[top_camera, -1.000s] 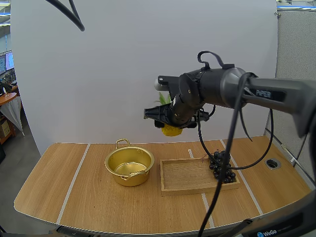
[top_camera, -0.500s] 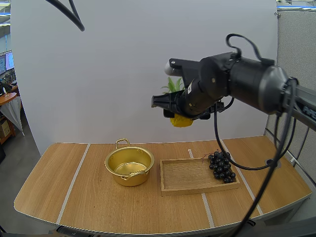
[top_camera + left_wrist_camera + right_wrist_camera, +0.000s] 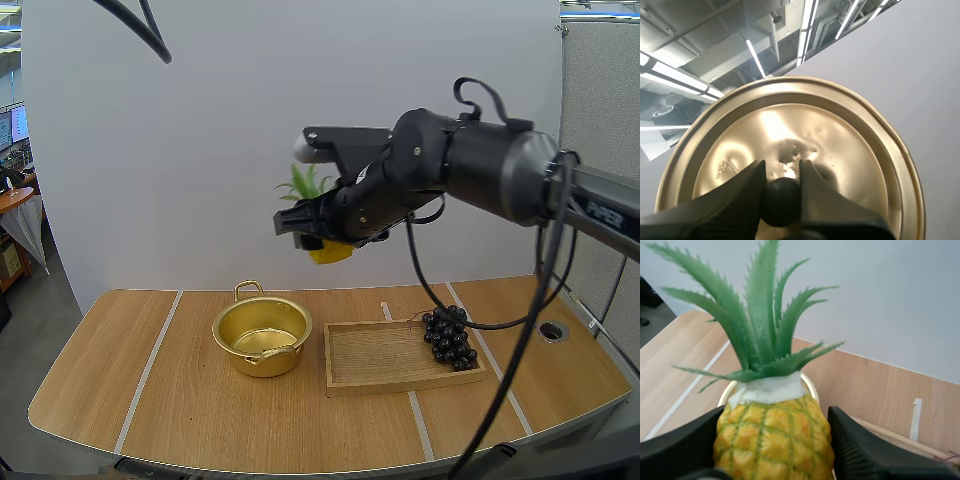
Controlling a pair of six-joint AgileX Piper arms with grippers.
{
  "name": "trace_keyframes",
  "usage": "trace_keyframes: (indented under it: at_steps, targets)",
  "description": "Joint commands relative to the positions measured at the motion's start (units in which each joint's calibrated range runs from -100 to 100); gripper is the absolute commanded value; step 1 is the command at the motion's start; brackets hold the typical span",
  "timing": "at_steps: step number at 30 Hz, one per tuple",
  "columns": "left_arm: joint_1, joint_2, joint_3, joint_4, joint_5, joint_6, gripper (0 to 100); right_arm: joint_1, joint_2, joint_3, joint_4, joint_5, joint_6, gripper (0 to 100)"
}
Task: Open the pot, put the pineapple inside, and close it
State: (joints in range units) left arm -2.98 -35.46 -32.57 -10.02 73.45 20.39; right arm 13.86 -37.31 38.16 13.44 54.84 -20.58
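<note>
Right gripper [image 3: 322, 238] is clamped on the pineapple [image 3: 772, 432], a finger pressed to each side of the yellow body, and holds it high above the table [image 3: 120, 380]. The crown points upward, so the fruit hangs roughly upright. Left gripper [image 3: 782, 172] pinches the black knob [image 3: 781, 197] of the lid [image 3: 805, 125], so the opening step is done and the pot [image 3: 240, 358] stands uncovered and empty on the table. Just beside it is the tray [image 3: 370, 380], with grapes [image 3: 450, 337] at its far end.

By my reading the step in hand is the carry — the pineapple is in the air, up over the gap between pot and tray, not yet above the pot's mouth. From the right wrist the gold rim shows just beyond the fruit, which suggests the line to the pot is nearly right.

The next move calls for bringing the fruit squarely over the opening, lowering it well down, then letting go. The crown matters: it could catch the rim, or stick up and stop the lid from seating — the last step, which falls to the left arm.
</note>
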Motion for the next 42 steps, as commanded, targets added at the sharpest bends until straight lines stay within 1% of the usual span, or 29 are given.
trace_keyframes:
  at_steps: [1, 5, 7, 13, 17, 20, 23, 27, 39, 42]
  targets:
    - [-0.17, -0.3, -0.4, 0.0, -2.2, -0.6, 0, 0.2, 3.2, -0.4, 3.2, -2.9, -4.2, 0]
    - [-0.17, -0.3, -0.4, 0.0, -2.2, -0.6, 0, 0.4, 8.0, -0.4, 5.8, -5.1, -6.4, 0]
    - [-0.17, -0.3, -0.4, 0.0, -2.2, -0.6, 0, 1.2, 10.3, -0.4, 6.2, -7.3, -7.0, 0]
    - [-0.17, -0.3, -0.4, 0.0, -2.2, -0.6, 0, 5.1, 16.7, -0.4, 6.2, -16.5, -7.0, 0]
    - [-0.17, -0.3, -0.4, 0.0, -2.2, -0.6, 0, 6.2, 21.2, -0.6, 6.2, -20.6, -7.0, 0]
    - [-0.17, -0.3, -0.4, 0.0, -2.2, -0.6, 0, 6.2, 25.1, -2.8, 5.8, -19.8, -7.0, 0]
    - [-0.17, -0.3, -0.4, 0.0, -2.2, -0.6, 0, 6.2, 28.4, -6.1, 4.9, -15.7, -7.0, 0]
    - [-0.17, -0.3, -0.4, 0.0, -2.2, -0.6, 0, 6.2, 31.3, -8.4, 4.1, -14.5, -7.0, 0]
    - [-0.17, -0.3, -0.4, 0.0, -2.2, -0.6, 0, 6.2, 36.8, -9.9, 3.4, -10.0, -5.4, 0]
    - [-0.17, -0.3, -0.4, 0.0, -2.2, -0.6, 0, 6.2, 38.2, -9.9, 1.3, -9.9, -3.8, 0]
